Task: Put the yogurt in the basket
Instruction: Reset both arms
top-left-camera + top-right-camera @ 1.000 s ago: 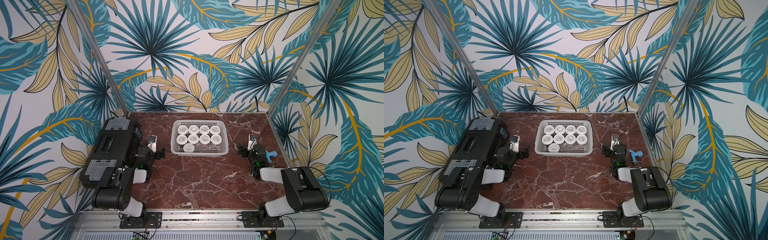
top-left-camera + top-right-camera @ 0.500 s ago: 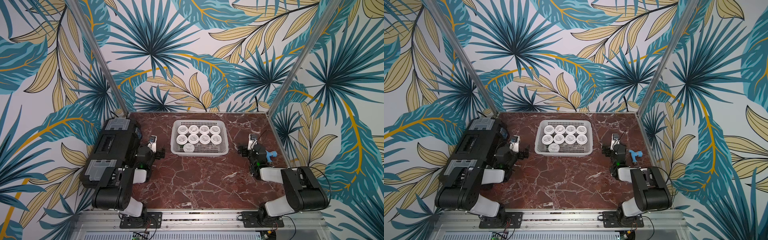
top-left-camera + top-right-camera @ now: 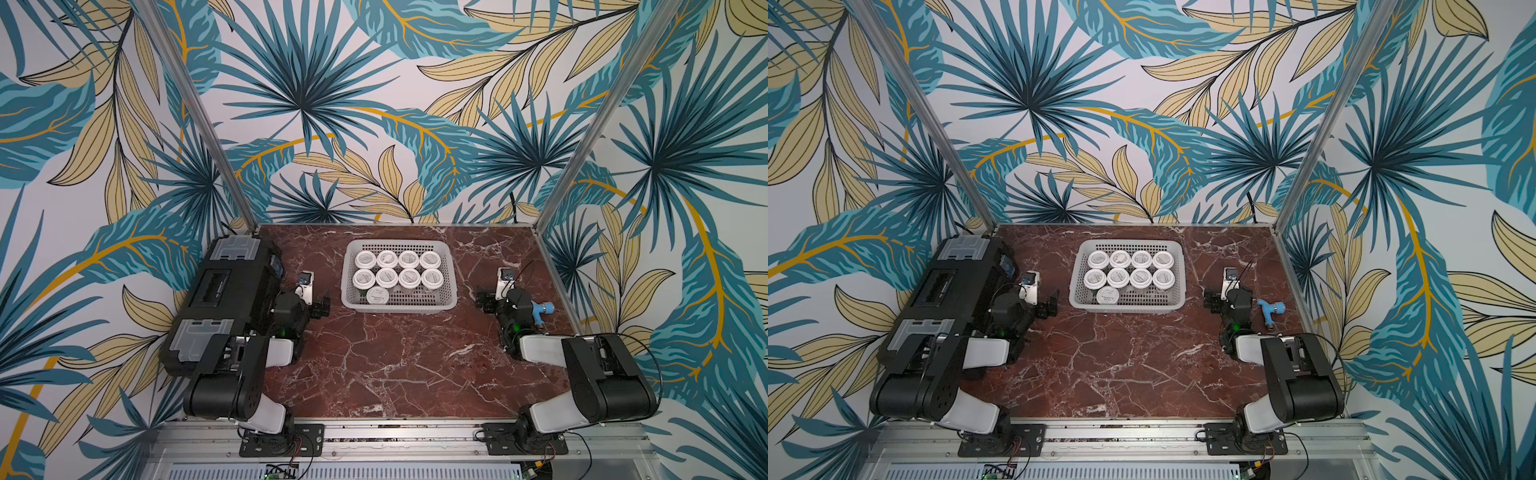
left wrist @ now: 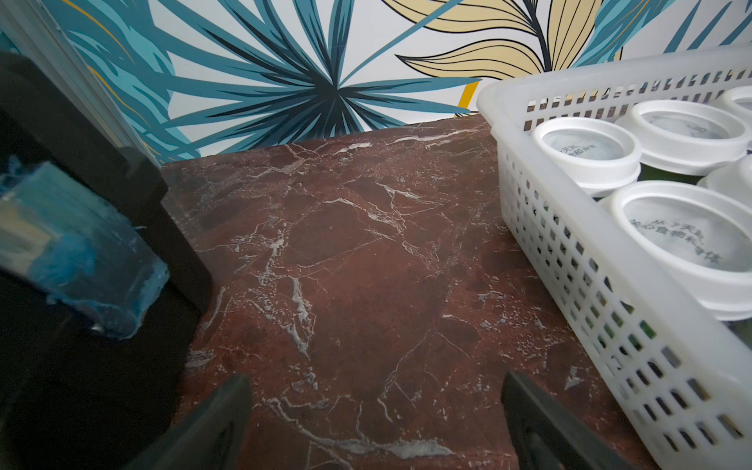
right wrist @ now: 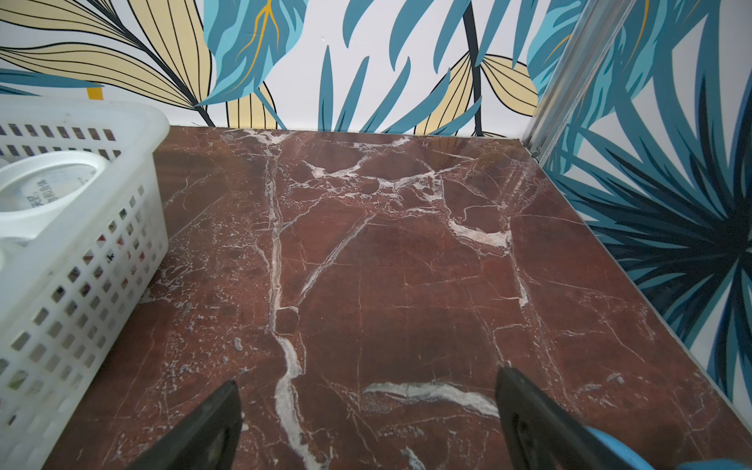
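Nine yogurt cups sit inside basket: eight in two rows, ninth alone by basket's near wall. Just off basket's left end, left gripper low over marble table, jaws spread wide, empty. Off basket's right end and clear of it, right gripper equally wide, empty.

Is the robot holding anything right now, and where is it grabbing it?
Nothing is held. The left gripper and right gripper both have empty, open jaws over the table; the yogurt sits in the basket.
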You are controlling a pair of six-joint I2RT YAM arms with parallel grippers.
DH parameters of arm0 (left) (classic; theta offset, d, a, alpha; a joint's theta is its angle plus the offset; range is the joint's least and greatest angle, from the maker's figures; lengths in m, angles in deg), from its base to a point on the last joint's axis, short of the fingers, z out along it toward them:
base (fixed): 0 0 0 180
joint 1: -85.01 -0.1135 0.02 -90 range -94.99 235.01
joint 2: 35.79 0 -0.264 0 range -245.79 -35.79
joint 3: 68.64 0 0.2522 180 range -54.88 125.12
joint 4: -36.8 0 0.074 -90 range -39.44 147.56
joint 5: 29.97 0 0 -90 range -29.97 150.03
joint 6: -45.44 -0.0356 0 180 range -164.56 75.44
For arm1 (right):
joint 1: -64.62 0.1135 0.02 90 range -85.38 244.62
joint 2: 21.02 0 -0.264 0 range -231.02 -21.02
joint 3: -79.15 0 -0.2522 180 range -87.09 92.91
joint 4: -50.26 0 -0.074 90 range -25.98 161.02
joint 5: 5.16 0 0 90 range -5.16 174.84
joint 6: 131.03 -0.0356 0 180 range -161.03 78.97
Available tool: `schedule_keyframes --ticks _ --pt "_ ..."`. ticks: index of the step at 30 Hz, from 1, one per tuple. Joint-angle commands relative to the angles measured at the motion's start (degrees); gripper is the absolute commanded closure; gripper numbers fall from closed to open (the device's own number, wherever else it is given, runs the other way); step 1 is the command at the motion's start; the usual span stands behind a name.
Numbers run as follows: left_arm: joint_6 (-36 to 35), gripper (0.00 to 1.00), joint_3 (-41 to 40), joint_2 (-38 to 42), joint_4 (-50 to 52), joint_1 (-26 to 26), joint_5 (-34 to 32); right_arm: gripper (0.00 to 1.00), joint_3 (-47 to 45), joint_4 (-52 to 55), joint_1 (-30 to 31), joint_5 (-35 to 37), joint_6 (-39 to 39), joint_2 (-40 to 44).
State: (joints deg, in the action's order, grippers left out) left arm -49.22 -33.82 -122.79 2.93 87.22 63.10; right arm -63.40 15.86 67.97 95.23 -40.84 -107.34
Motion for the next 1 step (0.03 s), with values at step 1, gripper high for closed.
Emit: schedule_keyframes --ticks 1 --pt "-0.5 0.0 1.9 0.2 0.2 -0.1 0.6 0.0 -0.6 -1.2 -0.2 -0.6 -0.7 -0.1"
